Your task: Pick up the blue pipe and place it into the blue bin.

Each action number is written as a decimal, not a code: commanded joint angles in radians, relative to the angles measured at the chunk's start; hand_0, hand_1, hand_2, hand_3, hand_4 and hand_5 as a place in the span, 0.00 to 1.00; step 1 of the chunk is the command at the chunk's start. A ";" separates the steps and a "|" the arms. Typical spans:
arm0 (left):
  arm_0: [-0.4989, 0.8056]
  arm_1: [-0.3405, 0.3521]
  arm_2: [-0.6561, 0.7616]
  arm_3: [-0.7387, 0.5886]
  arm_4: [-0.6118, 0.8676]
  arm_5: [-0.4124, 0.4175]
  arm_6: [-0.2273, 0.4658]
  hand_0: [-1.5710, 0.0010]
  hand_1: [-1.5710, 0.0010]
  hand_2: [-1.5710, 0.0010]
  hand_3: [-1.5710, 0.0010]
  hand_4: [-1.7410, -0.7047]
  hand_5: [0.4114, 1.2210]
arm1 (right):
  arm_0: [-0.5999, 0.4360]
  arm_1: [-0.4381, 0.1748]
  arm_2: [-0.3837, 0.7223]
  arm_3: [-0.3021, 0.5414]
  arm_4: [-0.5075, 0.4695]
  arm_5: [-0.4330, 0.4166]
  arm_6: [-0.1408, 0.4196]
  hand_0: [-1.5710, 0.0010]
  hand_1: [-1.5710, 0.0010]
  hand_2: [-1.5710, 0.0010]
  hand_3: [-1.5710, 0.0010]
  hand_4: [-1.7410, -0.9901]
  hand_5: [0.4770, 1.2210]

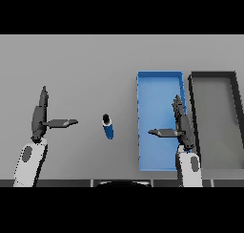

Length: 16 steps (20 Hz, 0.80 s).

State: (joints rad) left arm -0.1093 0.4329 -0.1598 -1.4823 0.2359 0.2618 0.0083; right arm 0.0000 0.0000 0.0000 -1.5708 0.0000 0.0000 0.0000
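Rising from the lower left of the head view, the left arm carries the left robot hand (39,116) with its fingers straight and pointing away from the robot, while the thumb sticks out sideways toward the middle of the counter (86,65). This robot hand is released and holds nothing. The right arm comes up from the lower right, and the right robot hand (183,124) has the same pose: fingers straight and pointing forward, thumb stretched out to the left, nothing in its grasp. The right robot hand shows over the right side of the blue bin (159,75), near the wall between this bin and the dark grey bin (213,75) beside it.

The blue pipe (108,127) lies on the counter between the two hands, touched by neither. It is a little right of the left thumb tip and just left of the blue bin, outside of it. From the right robot hand it is well apart, with the left wall of the blue bin in between.

The long axis of the pipe runs mostly away from the robot, with a slight tilt. Its dark end points to the far side and a bit left; its blue end is nearer to the robot.
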 commanded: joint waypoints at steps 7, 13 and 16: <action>0.006 0.087 -0.023 -0.002 0.013 -0.147 -0.061 1.00 1.00 1.00 1.00 0.64 0.22 | 0.026 -0.034 0.043 -0.029 0.053 0.023 -0.055 1.00 1.00 1.00 1.00 0.69 0.19; -0.020 0.203 -0.062 0.021 0.038 -0.375 -0.093 1.00 1.00 1.00 1.00 0.64 0.23 | 0.086 -0.099 0.118 -0.118 0.173 0.037 -0.041 1.00 1.00 1.00 1.00 0.72 0.18; 0.010 0.219 -0.068 -0.018 0.056 -0.410 -0.125 1.00 1.00 1.00 1.00 0.63 0.24 | 0.079 -0.100 0.122 -0.129 0.186 0.027 -0.011 1.00 1.00 1.00 1.00 0.74 0.16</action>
State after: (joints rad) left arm -0.0998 0.6517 -0.2282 -1.5007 0.2915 -0.1490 -0.1186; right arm 0.0783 -0.0999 0.1222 -1.6995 0.1856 0.0272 -0.0126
